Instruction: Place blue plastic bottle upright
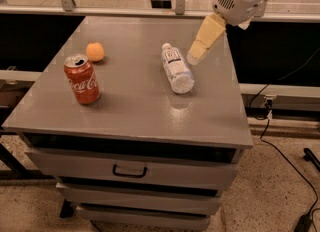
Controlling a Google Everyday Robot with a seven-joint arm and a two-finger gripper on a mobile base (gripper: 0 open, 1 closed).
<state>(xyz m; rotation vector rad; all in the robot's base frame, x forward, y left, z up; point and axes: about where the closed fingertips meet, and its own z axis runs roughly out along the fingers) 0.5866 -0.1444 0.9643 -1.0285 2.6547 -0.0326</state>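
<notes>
The blue plastic bottle [176,67] lies on its side near the middle of the grey table top [135,101], its white cap pointing to the far side and its label facing up. My gripper [196,55] hangs from the white arm at the upper right. Its cream-coloured tip is just right of the bottle's cap end and above the table. It holds nothing.
A red Coca-Cola can [81,79] stands upright at the left of the table. A small orange ball [95,51] lies behind it. The table has drawers [130,168] below its front edge. Cables [280,146] run on the floor at the right.
</notes>
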